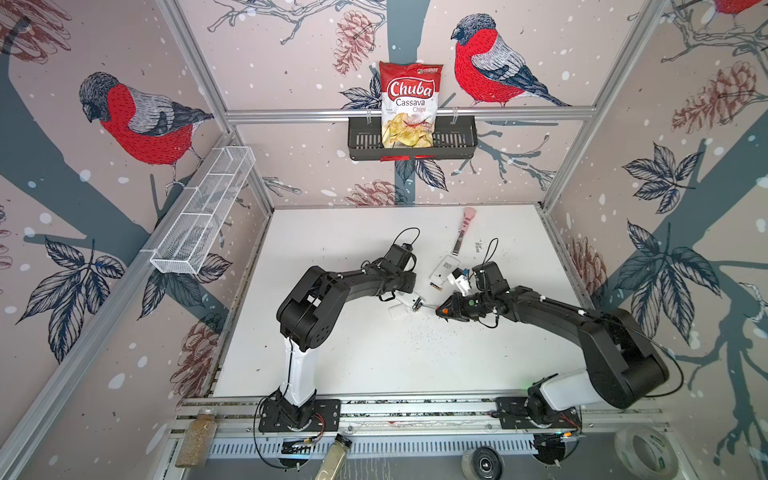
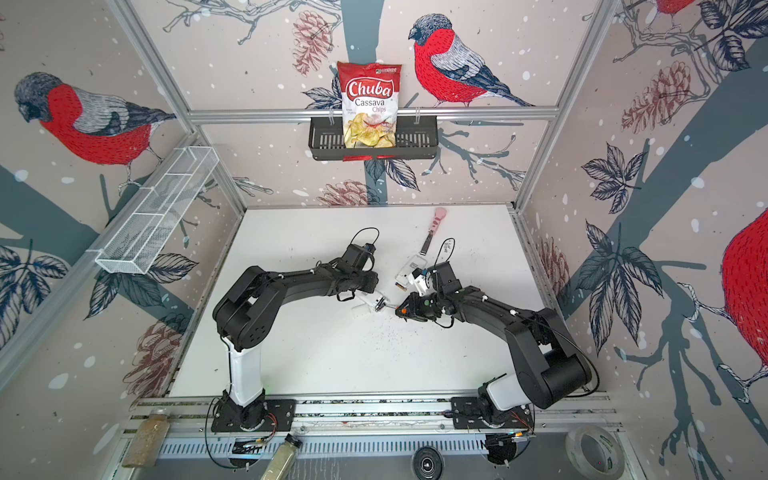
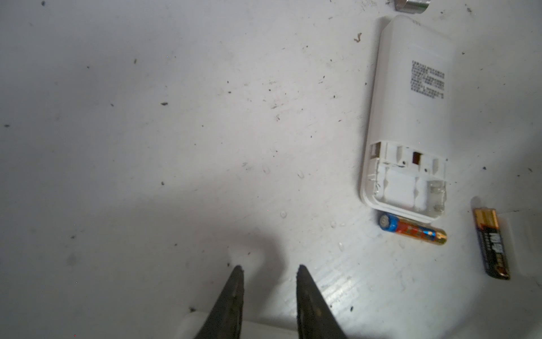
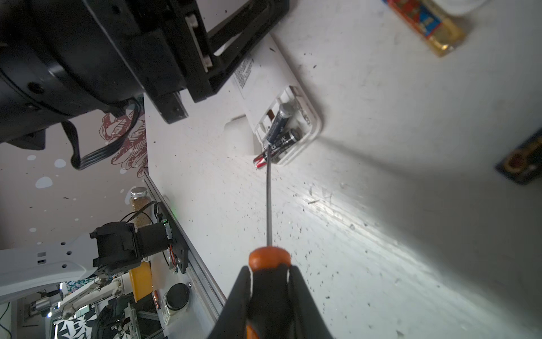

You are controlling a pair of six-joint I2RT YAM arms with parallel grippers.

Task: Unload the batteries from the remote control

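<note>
- Right gripper [image 4: 269, 268]: clamped on the orange-handled screwdriver [image 4: 268, 205], whose tip is at the seated batteries.
- Seated batteries [image 4: 280, 129]: two in the open bay of the near remote [image 4: 272, 82], one red end poking over the edge.
- Left gripper [image 3: 268, 270]: fingers part-spread astride that remote. Whether they pinch it, I cannot tell.
- Loose batteries [image 3: 412, 230]: two on the table [image 3: 146, 146], just beside the open-backed far remote [image 3: 410, 102].
</note>
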